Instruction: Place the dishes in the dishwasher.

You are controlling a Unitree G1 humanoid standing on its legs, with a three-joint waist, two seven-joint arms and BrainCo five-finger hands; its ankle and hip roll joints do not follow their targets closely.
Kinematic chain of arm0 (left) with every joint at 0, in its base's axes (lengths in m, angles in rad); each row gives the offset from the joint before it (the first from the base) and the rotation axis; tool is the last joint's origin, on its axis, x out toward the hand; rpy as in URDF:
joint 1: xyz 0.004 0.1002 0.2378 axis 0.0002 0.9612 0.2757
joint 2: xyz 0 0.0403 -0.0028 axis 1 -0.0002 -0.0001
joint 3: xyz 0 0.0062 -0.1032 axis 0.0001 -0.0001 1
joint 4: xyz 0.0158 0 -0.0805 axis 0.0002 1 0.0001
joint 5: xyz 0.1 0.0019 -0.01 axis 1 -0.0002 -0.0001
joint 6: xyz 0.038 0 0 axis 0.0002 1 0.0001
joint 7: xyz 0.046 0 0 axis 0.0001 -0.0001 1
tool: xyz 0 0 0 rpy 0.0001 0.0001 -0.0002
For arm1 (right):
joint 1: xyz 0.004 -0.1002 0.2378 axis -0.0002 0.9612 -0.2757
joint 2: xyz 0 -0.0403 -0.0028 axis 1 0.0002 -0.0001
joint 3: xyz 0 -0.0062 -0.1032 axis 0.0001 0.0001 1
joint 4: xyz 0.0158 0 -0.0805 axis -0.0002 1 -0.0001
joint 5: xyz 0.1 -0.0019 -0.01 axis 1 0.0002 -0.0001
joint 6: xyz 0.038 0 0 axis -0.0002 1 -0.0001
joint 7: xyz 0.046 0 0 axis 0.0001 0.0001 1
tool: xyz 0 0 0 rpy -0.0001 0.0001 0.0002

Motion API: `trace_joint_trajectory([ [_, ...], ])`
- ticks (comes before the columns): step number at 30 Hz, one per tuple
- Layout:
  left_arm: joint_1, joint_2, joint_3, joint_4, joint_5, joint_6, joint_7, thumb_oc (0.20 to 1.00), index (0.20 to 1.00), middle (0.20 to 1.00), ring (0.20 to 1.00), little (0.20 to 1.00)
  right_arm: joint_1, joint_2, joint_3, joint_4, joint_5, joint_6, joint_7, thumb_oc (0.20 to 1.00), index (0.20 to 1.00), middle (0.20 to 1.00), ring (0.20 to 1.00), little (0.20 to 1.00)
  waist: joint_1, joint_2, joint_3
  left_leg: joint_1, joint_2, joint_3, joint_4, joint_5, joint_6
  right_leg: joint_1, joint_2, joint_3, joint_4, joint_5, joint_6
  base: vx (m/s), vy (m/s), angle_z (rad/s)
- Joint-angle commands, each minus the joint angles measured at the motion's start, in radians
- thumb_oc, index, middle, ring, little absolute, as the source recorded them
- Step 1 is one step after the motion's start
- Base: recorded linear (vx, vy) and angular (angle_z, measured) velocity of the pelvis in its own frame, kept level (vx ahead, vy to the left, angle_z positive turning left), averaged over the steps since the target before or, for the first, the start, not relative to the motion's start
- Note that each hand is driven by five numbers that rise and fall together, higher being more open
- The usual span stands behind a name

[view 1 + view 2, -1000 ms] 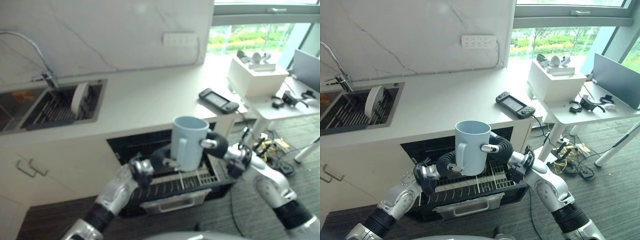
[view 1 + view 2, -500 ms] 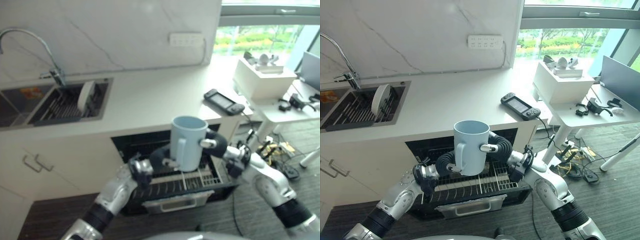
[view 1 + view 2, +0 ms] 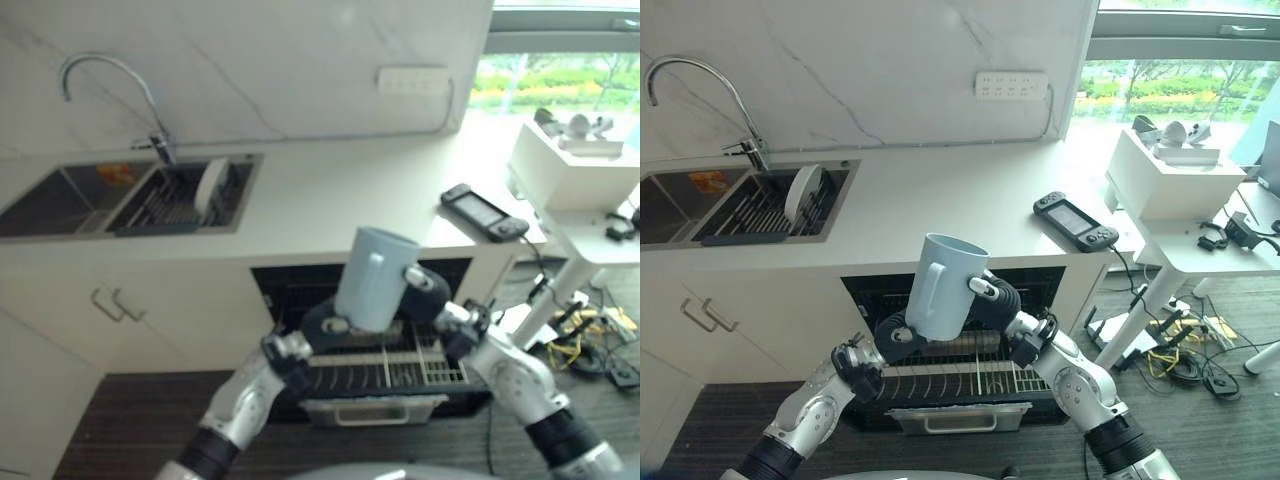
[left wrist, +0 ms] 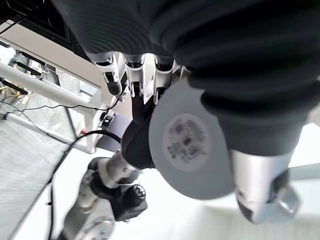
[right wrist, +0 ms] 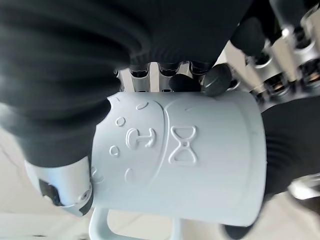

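A pale blue mug [image 3: 940, 286], tilted with its mouth leaning away from the robot, is held in the right hand, with the left hand's fingers spread open beside it, above the pulled-out dishwasher rack [image 3: 970, 378]. Beyond, on the white surface [image 3: 940, 205], lies a game console [image 3: 1074, 221]. Farthest off, a plate [image 3: 802, 190] stands in the sink [image 3: 680, 195].

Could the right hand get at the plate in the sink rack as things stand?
Probably not: the right hand clasps the mug over the dishwasher rack, and the plate stands well off toward the robot's left.
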Motion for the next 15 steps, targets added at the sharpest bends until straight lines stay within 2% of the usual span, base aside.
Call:
trace_joint_trajectory([
  [1, -0.025, 0.063, 0.008, 0.167, 0.014, 0.003, 0.056, 1.000, 1.000, 1.000, 1.000, 1.000, -0.079, 0.111, -0.060, -0.157, 0.164, -0.125, 0.082, 0.200, 0.200, 0.200, 0.200, 0.200, 0.014, -0.039, 0.000, -0.015, 0.077, 0.043, 0.007, -0.010, -0.029, 0.029, -0.102, -0.006, 0.018, -0.061, 0.104, 0.00, -0.011, 0.15],
  [8, -0.001, 0.067, 0.011, 0.250, 0.091, -0.061, 0.074, 1.000, 1.000, 1.000, 1.000, 1.000, -0.072, 0.103, -0.087, -0.126, 0.121, -0.168, 0.055, 0.200, 0.200, 0.200, 0.200, 0.200, 0.022, -0.035, 0.000, -0.030, 0.086, 0.036, 0.007, 0.001, -0.039, 0.032, -0.100, -0.016, 0.012, -0.065, 0.099, 0.01, 0.002, 0.09],
  [10, 0.003, 0.074, 0.015, 0.256, 0.106, -0.059, 0.076, 1.000, 1.000, 1.000, 1.000, 1.000, -0.069, 0.095, -0.099, -0.116, 0.122, -0.175, 0.048, 0.200, 0.200, 0.200, 0.200, 0.200, 0.026, -0.035, 0.000, -0.034, 0.087, 0.032, 0.007, 0.003, -0.040, 0.035, -0.099, -0.020, 0.009, -0.066, 0.098, 0.02, 0.000, 0.10],
  [15, 0.004, 0.103, 0.001, 0.271, 0.239, -0.106, 0.102, 1.000, 1.000, 1.000, 1.000, 1.000, -0.055, 0.079, -0.120, -0.068, 0.021, -0.232, -0.007, 0.200, 0.200, 0.200, 0.200, 0.200, 0.032, -0.036, 0.004, -0.043, 0.092, 0.025, 0.007, 0.010, -0.046, 0.037, -0.098, -0.026, 0.007, -0.068, 0.098, 0.02, -0.004, 0.05],
])
